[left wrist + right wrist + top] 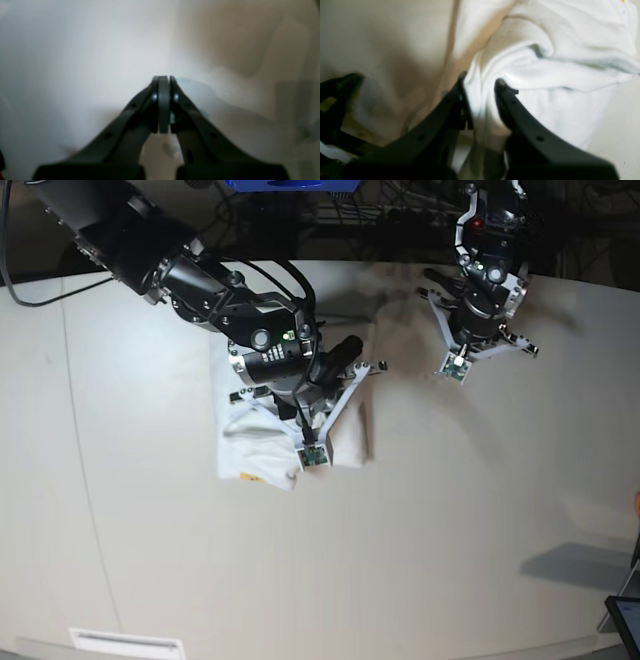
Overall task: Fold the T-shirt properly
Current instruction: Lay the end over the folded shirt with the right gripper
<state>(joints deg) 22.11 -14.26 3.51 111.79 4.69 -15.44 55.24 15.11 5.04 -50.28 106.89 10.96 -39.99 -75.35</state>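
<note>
Black fingers (460,100) of the right end effector (480,82) filled the foreground of the right wrist view, pinching a thick fold of the T-shirt (545,75) between them, their tips narrowly apart with white cloth bunched in the gap. From the grip the fabric ran off in soft rounded ridges, plain white on this side, with a tiny speck of yellow at the upper corner of that view.

Seen from the base view, the T-shirt (262,450) lay as a compact, roughly rectangular bundle on the pale worktop (450,530), left of centre and partly hidden under the right arm. Its surface was rumpled, with loose folds along the near edge and a small yellow mark showing near the lower left corner. No print lettering could be made out. The right end effector (300,425) was raised over the bundle's middle.

Well apart from the shirt, toward the far right side of the worktop, the left end effector (470,330) hung above bare surface. In the left wrist view the left end effector (163,80) had its jaws pressed fully together with nothing between them, over a blurred pale background.
</note>
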